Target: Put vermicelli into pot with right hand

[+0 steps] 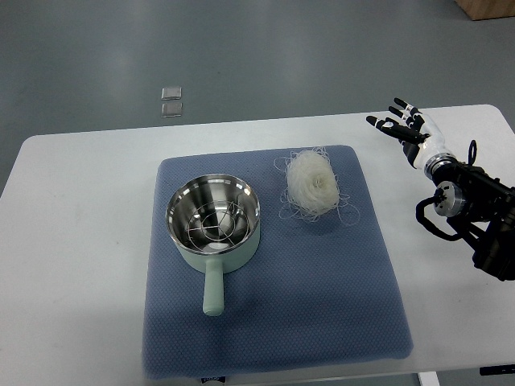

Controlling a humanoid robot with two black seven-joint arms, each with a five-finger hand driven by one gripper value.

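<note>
vermicelli nest beside the pot on a blue mat, right hand off to the side, empty.

the white table [72, 241] carries a blue mat [322, 297], the landmark here, lying across its middle. on the mat's left half stands the pale green pot [213, 219] with a steel inside, its handle pointing toward the mat's near edge. on the mat's far right part lies the vermicelli [311, 183], a loose white nest just beside the pot, not touching it. past the mat's right edge, over bare table, the right hand [407, 129] has its fingers spread wide and holds nothing.
</note>
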